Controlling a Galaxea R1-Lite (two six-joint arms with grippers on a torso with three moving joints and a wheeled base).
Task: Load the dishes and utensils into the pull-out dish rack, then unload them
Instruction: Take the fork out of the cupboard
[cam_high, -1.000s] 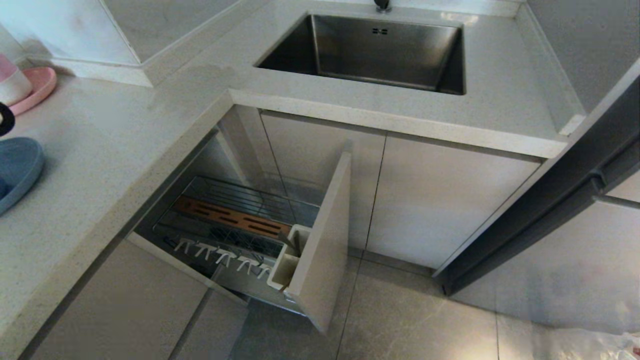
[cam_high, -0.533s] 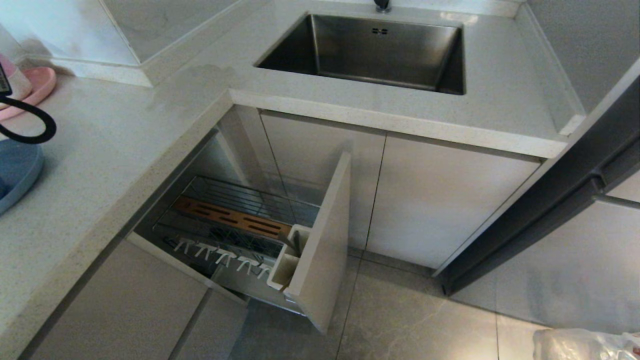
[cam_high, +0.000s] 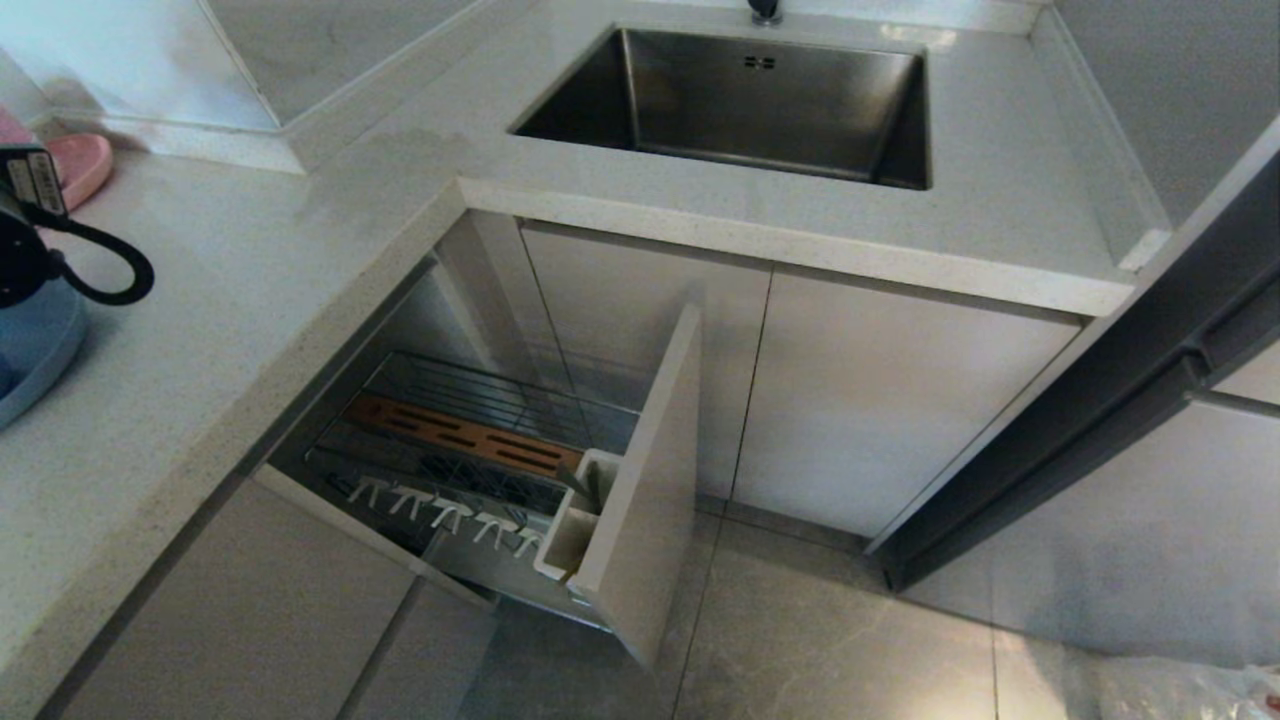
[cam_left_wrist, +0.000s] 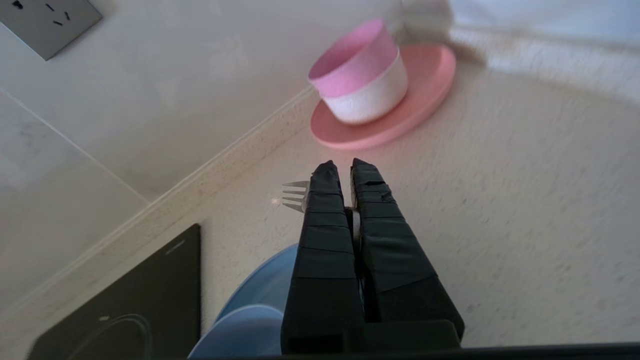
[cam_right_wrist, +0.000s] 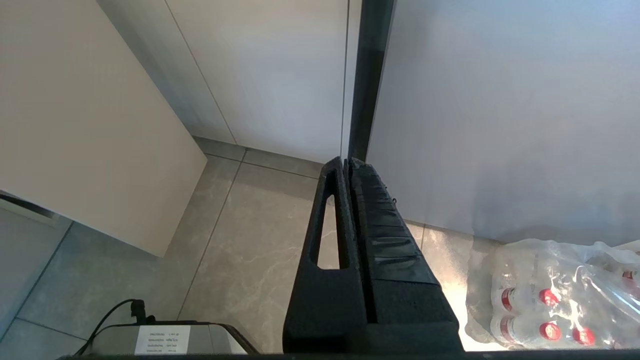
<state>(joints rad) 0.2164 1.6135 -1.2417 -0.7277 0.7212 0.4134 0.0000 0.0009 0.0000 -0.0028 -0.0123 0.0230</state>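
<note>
My left gripper (cam_left_wrist: 345, 167) is shut on a slim silver fork (cam_left_wrist: 296, 195), whose tines stick out sideways past one finger. It hangs above the countertop, just beyond the pale-blue plate (cam_left_wrist: 265, 285) and the small pale-blue bowl (cam_left_wrist: 240, 332) standing on it. In the head view only that arm's wrist and cable (cam_high: 30, 240) show at the far left, over the blue plate (cam_high: 35, 350). The pull-out dish rack (cam_high: 470, 440) stands open below the counter, with its wooden bar, white prongs and white utensil cup (cam_high: 575, 520). My right gripper (cam_right_wrist: 346, 162) is shut and parked over the floor.
A pink-and-white bowl (cam_left_wrist: 362, 80) sits on a pink plate (cam_left_wrist: 400, 117) near the wall corner. A black hob (cam_left_wrist: 125, 300) lies beside the blue plate. The steel sink (cam_high: 740, 100) is behind the rack. A pack of water bottles (cam_right_wrist: 550, 295) lies on the floor.
My left wrist and its cable loop have come further into the head view from the left edge, sinking over the blue plate. The rack and the right arm are unchanged.
</note>
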